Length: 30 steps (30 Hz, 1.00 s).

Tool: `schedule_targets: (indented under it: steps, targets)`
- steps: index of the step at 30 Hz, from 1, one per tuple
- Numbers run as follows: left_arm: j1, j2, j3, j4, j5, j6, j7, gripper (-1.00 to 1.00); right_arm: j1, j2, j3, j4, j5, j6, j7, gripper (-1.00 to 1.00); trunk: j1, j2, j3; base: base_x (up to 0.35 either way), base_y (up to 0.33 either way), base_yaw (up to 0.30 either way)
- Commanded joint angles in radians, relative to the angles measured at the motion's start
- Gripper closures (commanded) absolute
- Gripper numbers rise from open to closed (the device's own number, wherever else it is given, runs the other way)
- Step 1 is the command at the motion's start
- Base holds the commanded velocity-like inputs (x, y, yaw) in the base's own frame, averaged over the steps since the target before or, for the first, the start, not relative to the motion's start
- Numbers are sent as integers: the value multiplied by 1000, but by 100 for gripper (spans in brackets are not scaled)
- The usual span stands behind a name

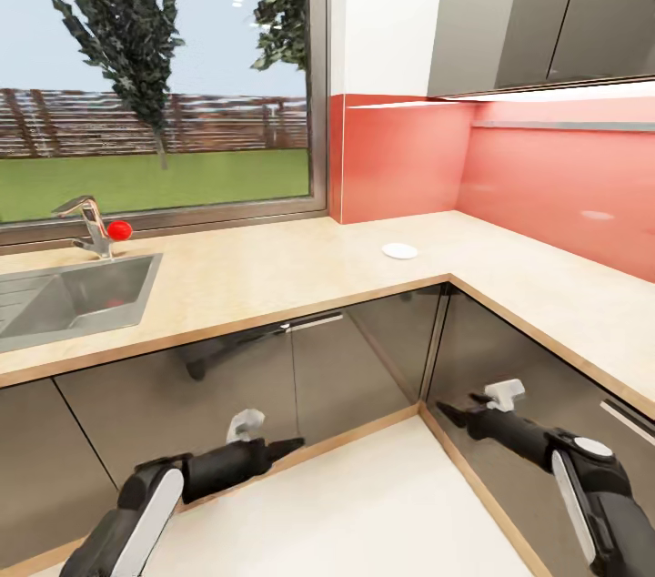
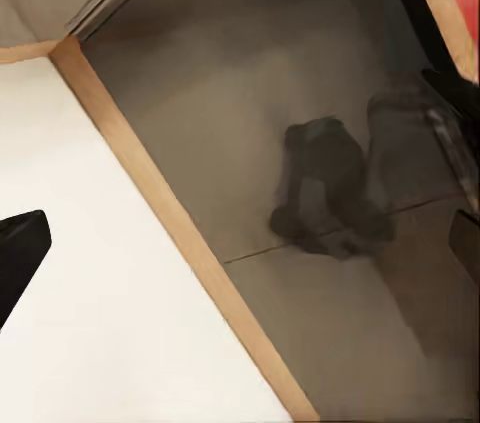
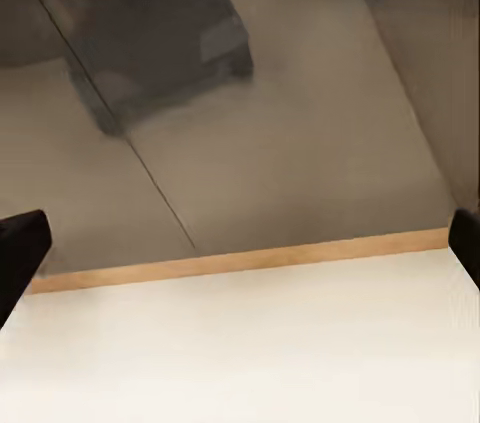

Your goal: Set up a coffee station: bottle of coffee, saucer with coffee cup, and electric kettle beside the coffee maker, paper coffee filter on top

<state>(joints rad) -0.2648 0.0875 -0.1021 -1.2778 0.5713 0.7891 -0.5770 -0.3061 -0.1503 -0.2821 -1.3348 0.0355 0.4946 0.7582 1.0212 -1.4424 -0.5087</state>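
Saucer (image 1: 399, 250) is lying alone on the pale wood-grain bench (image 1: 273, 277), near the inner corner where the two runs meet, just in front of the glossy red wall panel (image 1: 400, 158). It is reading as a small, flat, round white plate with nothing on it. No other task item is showing on this stretch of bench.

Step in hand, as judged: the robot is travelling or searching, not yet handling anything. Both arms are hanging low in front of the smoky, mirror-like cabinet doors (image 1: 236, 377). Left tool (image 1: 289, 445) and right tool (image 1: 448, 411) are both carrying nothing; the wrist views are showing dark fingertips (image 3: 20, 248) well apart at the edges, so both are standing open.

Next move is calling for locating the coffee maker, then raising an arm to bench height to reach the saucer.

Steel sink (image 1: 73, 295) with a chrome tap (image 1: 86, 222) and a red round thing (image 1: 118, 229) beside it is sitting at the left, under the window (image 1: 155, 67)
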Motion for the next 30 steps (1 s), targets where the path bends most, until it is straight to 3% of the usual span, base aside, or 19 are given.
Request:
schedule_targets:
  steps: [1,3,6,8,9,12,14,17,19,21,23,27,30]
  targets:
    - [-1,-4,-2,-49,4,31,2,-100,-36,-5,-2,-26,-18,49,7,-100,0,-1,-1,0,0,0]
    - [-1,-13,-2,-97,4,52,2,-100,-80,-12,-3,-42,-32,96,7,-100,0,-1,-1,0,0,0]
    - [-5,-65,-1,-190,5,95,4,-100,-245,-29,-3,-60,-52,276,6,-100,0,-1,-1,0,0,0]
    - [-11,-81,-1,-199,5,100,6,-100,-294,-32,-3,-59,-52,310,5,-100,0,-1,-1,0,0,0]
    - [-33,-99,4,-204,6,103,8,-100,-347,-37,-3,-52,-53,338,5,-100,0,-1,-1,0,0,0]
    - [-193,-159,85,-190,34,156,10,-100,-511,-50,-3,2,-54,450,5,-100,0,-1,-1,0,0,0]
    - [-275,-204,169,-214,51,191,-6,-100,-608,-54,-9,-15,-69,498,28,-100,0,-1,-1,0,0,0]
    - [-286,-214,185,-214,53,195,-11,-100,-619,-54,-11,-2,-72,503,30,-100,0,-1,-1,0,0,0]
    - [-292,-218,223,-214,54,197,-13,-100,-625,-62,-27,13,-72,507,30,-100,0,-1,-1,0,0,0]
    - [-294,-220,275,-212,54,198,-14,-100,-630,-89,-61,28,-69,508,29,-100,0,-1,-1,0,0,0]
    - [-296,-220,329,-213,54,198,-15,-100,-634,-135,-89,46,-68,507,29,-100,0,-1,-1,0,0,0]
    - [-297,-224,365,-206,55,199,-15,-100,-635,-165,-111,65,-72,507,32,-100,0,-1,-1,41,-34,0]
    - [-297,-224,370,-202,55,199,-14,-100,-625,-166,-113,70,-74,508,37,-100,0,-1,-1,226,-195,0]
